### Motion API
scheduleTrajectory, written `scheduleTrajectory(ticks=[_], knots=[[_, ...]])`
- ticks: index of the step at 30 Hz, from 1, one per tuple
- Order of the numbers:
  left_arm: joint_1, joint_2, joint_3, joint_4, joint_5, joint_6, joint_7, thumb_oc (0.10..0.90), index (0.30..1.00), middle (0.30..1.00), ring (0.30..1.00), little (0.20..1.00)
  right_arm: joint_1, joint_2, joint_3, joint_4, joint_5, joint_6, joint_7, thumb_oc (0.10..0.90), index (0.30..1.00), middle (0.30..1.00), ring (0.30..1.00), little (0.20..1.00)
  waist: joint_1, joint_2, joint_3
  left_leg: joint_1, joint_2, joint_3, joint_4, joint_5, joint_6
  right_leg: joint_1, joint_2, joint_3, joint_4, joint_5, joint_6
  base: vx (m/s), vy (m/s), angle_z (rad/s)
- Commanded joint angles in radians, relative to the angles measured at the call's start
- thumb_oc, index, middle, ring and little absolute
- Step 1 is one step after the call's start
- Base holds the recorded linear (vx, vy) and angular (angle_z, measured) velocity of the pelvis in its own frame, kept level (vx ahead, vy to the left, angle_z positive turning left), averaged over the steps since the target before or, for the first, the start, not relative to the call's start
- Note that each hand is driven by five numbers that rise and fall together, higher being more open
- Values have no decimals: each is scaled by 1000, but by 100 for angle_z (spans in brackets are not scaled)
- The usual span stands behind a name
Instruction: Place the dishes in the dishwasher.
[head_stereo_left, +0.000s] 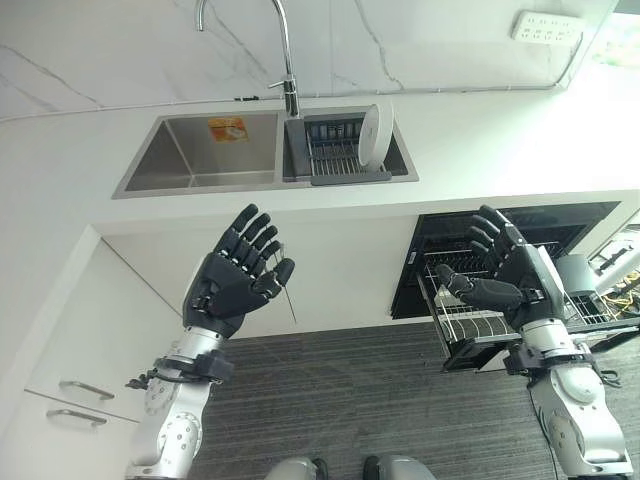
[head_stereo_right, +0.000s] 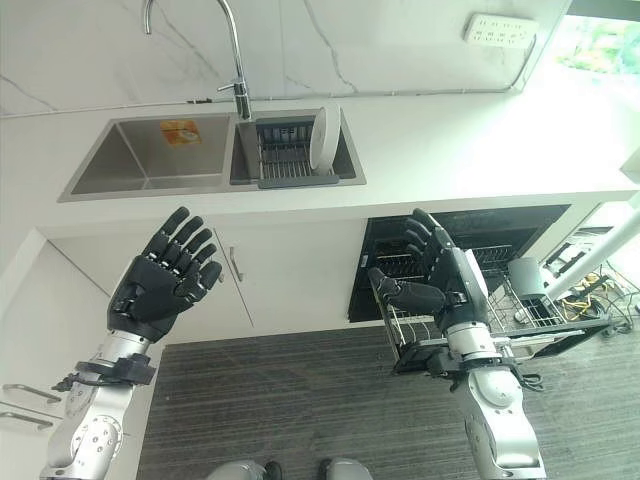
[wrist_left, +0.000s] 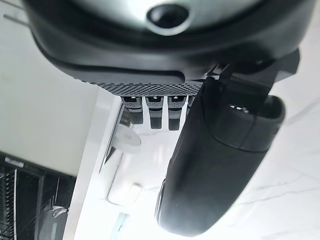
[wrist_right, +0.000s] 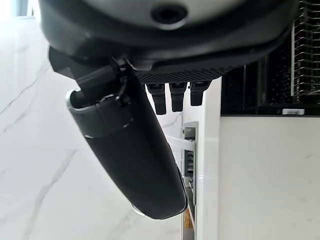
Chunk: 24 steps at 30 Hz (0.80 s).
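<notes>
A white plate (head_stereo_left: 369, 134) stands on edge in a dark drying rack (head_stereo_left: 335, 157) inside the right basin of the steel sink (head_stereo_left: 195, 155). Below the counter the dishwasher (head_stereo_left: 500, 232) is open, its wire rack (head_stereo_left: 470, 320) pulled out. My left hand (head_stereo_left: 235, 280) is raised in front of the white cabinet, fingers straight and spread, holding nothing. My right hand (head_stereo_left: 505, 275) hangs over the pulled-out rack, fingers straight, thumb out, also empty. The plate (wrist_left: 125, 137) shows past my left hand's fingers (wrist_left: 155, 112) in the left wrist view.
A curved tap (head_stereo_left: 285, 60) rises behind the sink. A white socket strip (head_stereo_left: 547, 27) is on the wall above the counter's back right. White cabinet drawers with metal handles (head_stereo_left: 75, 400) stand at the lower left. Grey floor (head_stereo_left: 340, 400) lies in front.
</notes>
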Motion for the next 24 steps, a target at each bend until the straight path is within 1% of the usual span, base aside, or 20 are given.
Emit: scheduleTrajectory(ticks=[1, 2, 3, 4, 5, 6, 7, 12, 15, 21, 24], knots=[[-56, 27, 39, -123, 1, -134, -2, 800, 900, 900, 900, 900, -92, -48, -49, -82, 17, -117, 27, 800, 900, 900, 900, 900, 4, 42, -41, 16, 88, -40, -200, 146, -14, 92, 65, -8, -89, 42, 51, 120, 116, -24], [-47, 25, 43, -126, 0, -137, 4, 800, 900, 900, 900, 900, -82, -48, -48, -88, 18, -116, 34, 800, 900, 900, 900, 900, 8, 54, -44, -24, 113, -66, -200, 155, -24, 98, 78, 2, -89, 32, 50, 83, 68, -36], [-43, 24, 44, -125, 3, -141, 7, 800, 900, 900, 900, 900, -77, -48, -46, -88, 19, -118, 37, 800, 900, 900, 900, 900, 9, 58, -45, -40, 124, -77, -200, 161, -30, 101, 83, 6, -89, 27, 49, 173, 134, -31], [-27, 21, 47, -114, 5, -164, 7, 800, 900, 900, 900, 900, -58, -52, -50, -89, 28, -125, 56, 800, 900, 900, 900, 900, 8, 70, -49, -78, 157, -98, -200, 185, -48, 109, 96, 14, -89, 15, 44, 176, 122, -36], [-19, 19, 51, -111, 3, -170, 1, 800, 900, 900, 900, 900, -46, -58, -58, -93, 37, -125, 68, 800, 900, 900, 900, 900, 6, 74, -50, -85, 167, -95, -200, 194, -53, 114, 100, 14, -89, 8, 41, 207, 132, -27], [-14, 16, 53, -108, 11, -177, 2, 800, 900, 900, 900, 900, -37, -64, -62, -96, 51, -123, 80, 800, 900, 900, 900, 900, 4, 76, -53, -85, 170, -83, -200, 180, -53, 115, 95, 7, -89, 5, 42, 299, 192, -27], [0, 22, 58, -119, 27, -189, 12, 800, 900, 900, 900, 900, -24, -68, -63, -105, 63, -111, 102, 800, 900, 900, 900, 900, 4, 84, -59, -82, 175, -107, -200, 177, -56, 121, 93, 10, -89, 3, 46, 354, 228, -32], [-9, 33, 63, -141, 54, -183, 12, 800, 900, 900, 900, 900, -22, -71, -56, -122, 68, -88, 100, 800, 900, 900, 900, 900, 13, 79, -75, -55, 143, -110, -200, 109, -36, 145, 61, -2, -89, -9, 57, 229, 155, -15], [-29, 40, 54, -155, 90, -187, 7, 800, 900, 900, 900, 900, -29, -66, -45, -128, 68, -79, 75, 800, 900, 900, 900, 900, 24, 69, -89, -44, 101, -119, -200, 47, -12, 157, 31, -9, -89, -9, 71, 183, 158, 15], [-55, 62, 59, -184, 109, -204, -19, 800, 900, 900, 900, 900, -24, -55, -51, -139, 78, -80, 55, 800, 900, 900, 900, 900, 35, 53, -109, -21, 56, -131, -200, 11, 19, 159, -15, -23, -89, -1, 102, 125, 127, -3], [-79, 75, 63, -205, 133, -224, -25, 800, 900, 900, 900, 900, -37, -42, -52, -147, 75, -79, 45, 800, 900, 900, 900, 900, 39, 46, -114, -11, 38, -133, -200, -5, 34, 156, -34, -30, -89, 5, 117, 93, 129, -7]])
